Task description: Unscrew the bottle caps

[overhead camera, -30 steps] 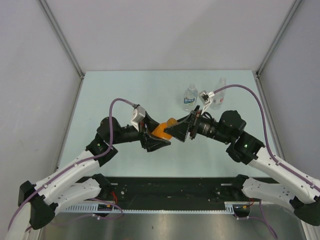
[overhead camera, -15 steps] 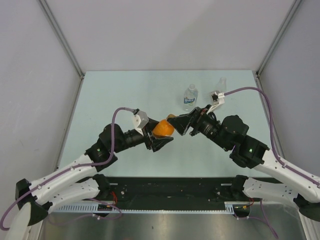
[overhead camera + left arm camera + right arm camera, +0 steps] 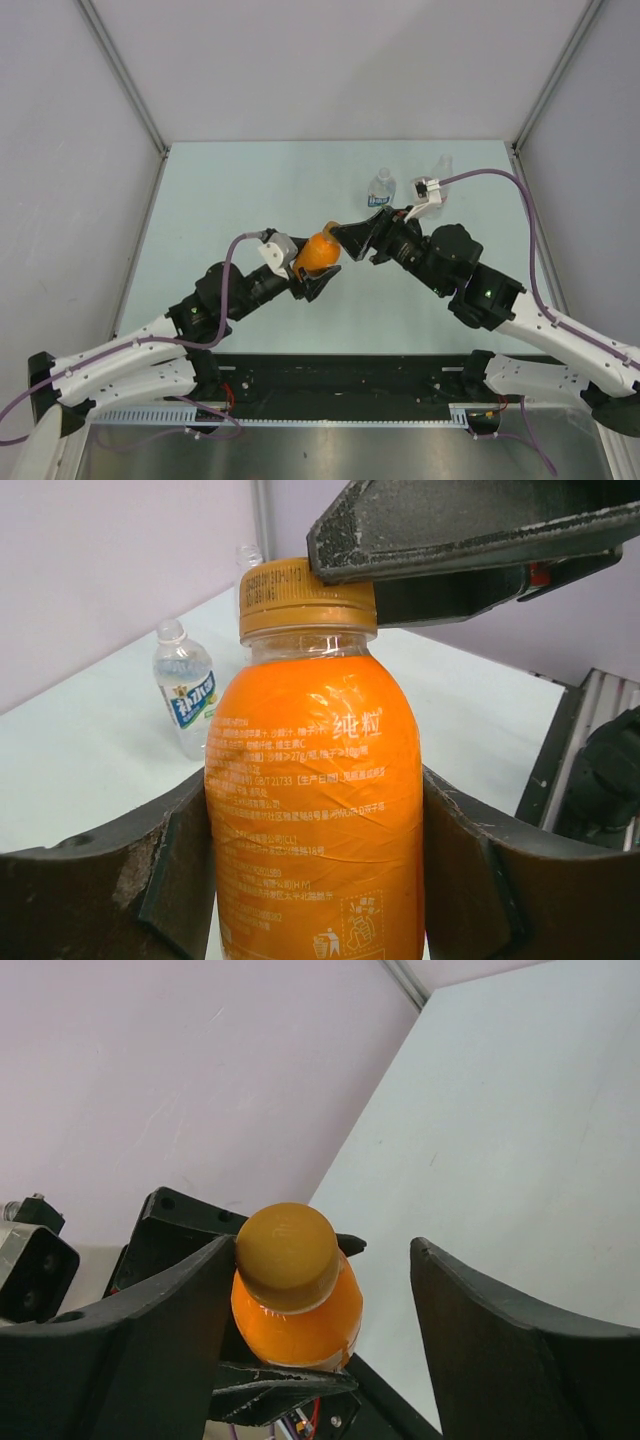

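Observation:
My left gripper (image 3: 313,264) is shut on the body of the squat orange bottle (image 3: 318,253) and holds it above the table. In the left wrist view the bottle (image 3: 315,810) fills the space between both fingers. Its orange cap (image 3: 305,595) is on the neck. My right gripper (image 3: 345,236) is open around the cap (image 3: 287,1255). Its left finger (image 3: 160,1310) touches the cap and its right finger (image 3: 500,1330) stands well clear. The clear bottle with the blue label (image 3: 380,189) and the slim clear bottle (image 3: 441,167) stand at the back, caps off.
The two standing bottles also show in the left wrist view, the blue-labelled one (image 3: 186,695) on the table and the slim one (image 3: 248,558) behind the orange cap. Grey walls enclose the table on the left, back and right. The right arm's cable (image 3: 500,195) arcs over the back right.
Both arms have shifted; the orange bottle has moved slightly left and toward the back. My right gripper has followed to the cap and turned, and its jaws now stand wide.

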